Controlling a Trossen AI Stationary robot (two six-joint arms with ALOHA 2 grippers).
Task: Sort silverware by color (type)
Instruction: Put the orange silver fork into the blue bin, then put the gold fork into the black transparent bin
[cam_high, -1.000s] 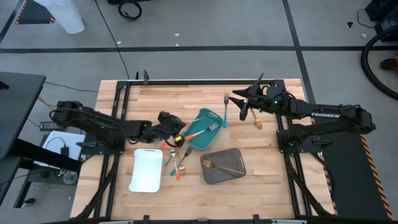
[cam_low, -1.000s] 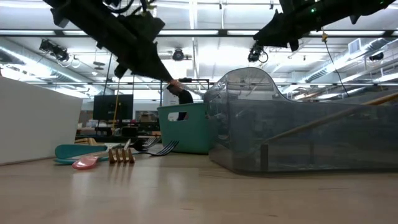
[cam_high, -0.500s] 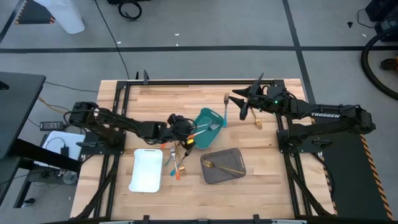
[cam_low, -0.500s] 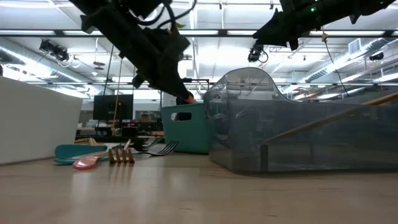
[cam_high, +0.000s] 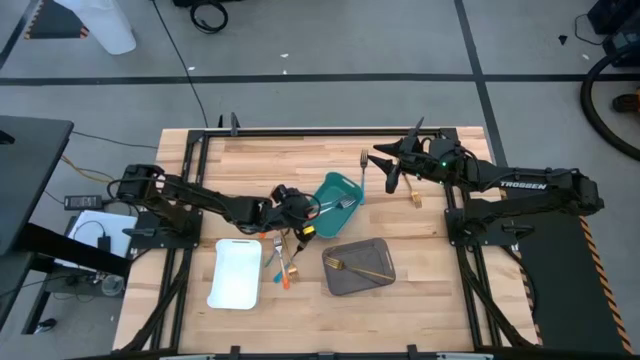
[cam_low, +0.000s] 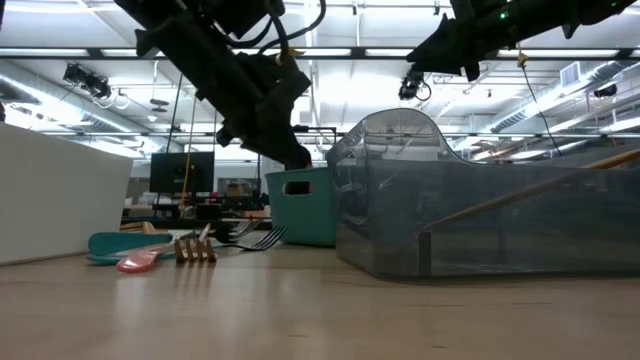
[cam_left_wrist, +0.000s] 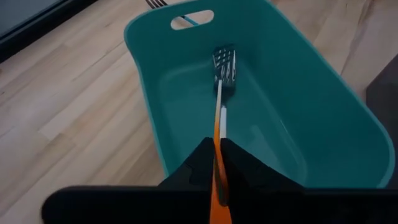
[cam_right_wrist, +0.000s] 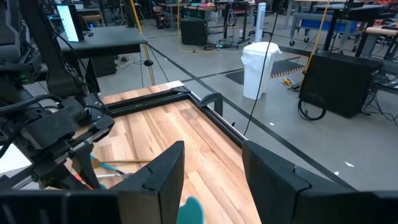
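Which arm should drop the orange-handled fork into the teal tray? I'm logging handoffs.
Left. The left gripper is shut on the orange-handled fork, its head already over the teal tray. The right gripper is open, apart from it.

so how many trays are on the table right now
3: a white tray near the front left, a teal tray mid-table, where the left tool holds an orange-handled fork, and a grey tray front centre.
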